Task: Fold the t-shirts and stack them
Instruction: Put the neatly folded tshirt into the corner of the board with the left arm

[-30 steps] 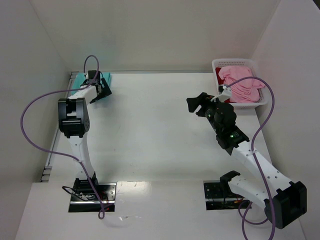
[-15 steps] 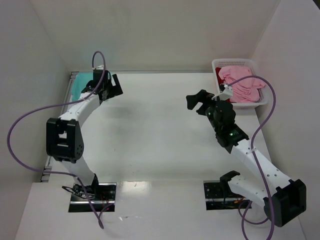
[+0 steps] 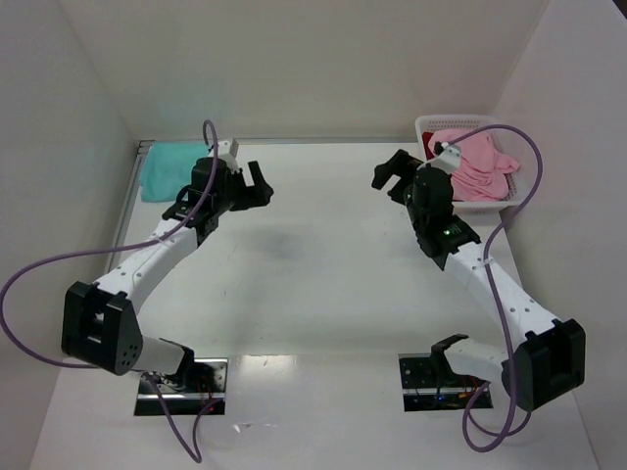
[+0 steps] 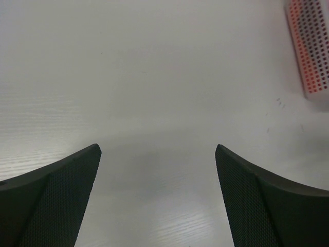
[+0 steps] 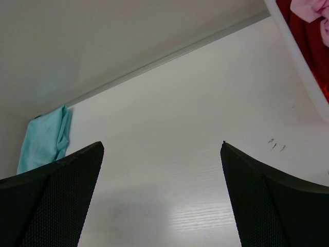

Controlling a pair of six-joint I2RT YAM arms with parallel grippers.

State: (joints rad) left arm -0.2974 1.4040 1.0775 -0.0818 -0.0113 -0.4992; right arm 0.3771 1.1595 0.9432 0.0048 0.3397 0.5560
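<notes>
Fingers on the left gripper and right gripper spread wide, holding nothing, above the table. At the far-left corner lies the teal shirt. The far-right basket holds the pink shirt over the red shirt.

Teal t-shirt is showing plain turquoise, unpatterned. Pink t-shirt is reading light pink, also plain. Dark red t-shirt is showing deep red. Basket is presenting white (its perforated wall is letting an orange-red tint through in the left wrist view). Table is appearing white with faint wood grain. Cables are showing purple. Left gripper is showing black, its fingers carrying a fine mesh pattern.
</notes>
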